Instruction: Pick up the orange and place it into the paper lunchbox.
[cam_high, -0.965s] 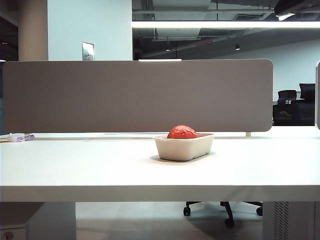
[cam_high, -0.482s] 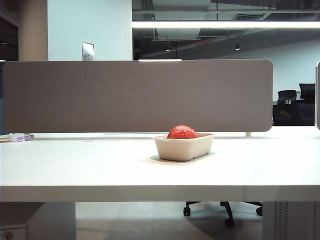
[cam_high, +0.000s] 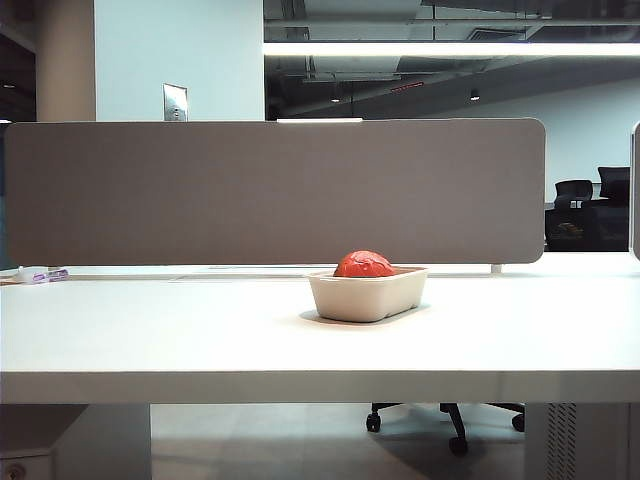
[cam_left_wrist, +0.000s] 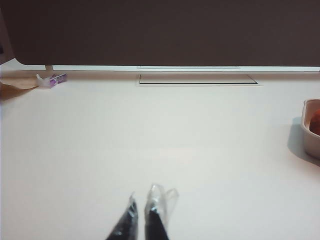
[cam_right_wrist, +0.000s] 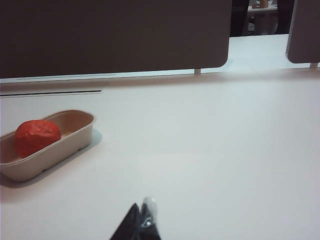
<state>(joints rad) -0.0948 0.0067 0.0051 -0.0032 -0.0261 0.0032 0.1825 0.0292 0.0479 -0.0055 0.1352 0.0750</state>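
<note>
Inside paper lunchbox (cam_high: 368, 295): orange (cam_high: 365, 265).

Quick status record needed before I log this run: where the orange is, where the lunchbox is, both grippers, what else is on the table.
orange: the orange lies inside the paper lunchbox, toward one end
lunchbox: upright on the white table, right of the middle in the exterior view
left gripper: the left gripper is shut, empty, over bare table away from the lunchbox
right gripper: the right gripper is shut, empty, apart from the lunchbox
other items: small purple-and-white object by the divider panel
task state: orange already placed
</note>
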